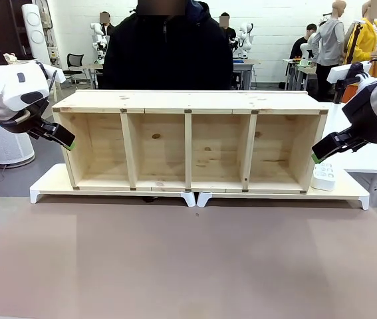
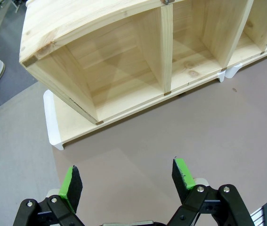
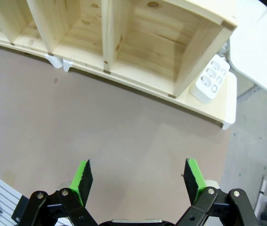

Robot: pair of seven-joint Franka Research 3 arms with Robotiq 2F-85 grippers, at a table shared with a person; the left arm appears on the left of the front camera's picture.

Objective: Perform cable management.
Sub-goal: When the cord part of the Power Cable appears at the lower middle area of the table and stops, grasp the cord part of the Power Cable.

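The black cable is out of view. A wooden shelf (image 1: 189, 143) with several open compartments stands on a low wooden board (image 1: 281, 194) across the table. My left gripper (image 1: 65, 138) hovers by the shelf's left end, and the left wrist view shows my left gripper (image 2: 127, 181) open above the brown table with nothing between its fingers. My right gripper (image 1: 320, 153) hangs by the shelf's right end, and the right wrist view shows my right gripper (image 3: 139, 178) open over bare table.
A small white power strip (image 1: 324, 177) sits on the board beside the shelf's right end, the power strip (image 3: 210, 84) also lying right of the shelf (image 3: 124, 42). A person (image 1: 168, 50) in a dark jacket stands behind the shelf. A white table (image 1: 368, 156) stands to the right.
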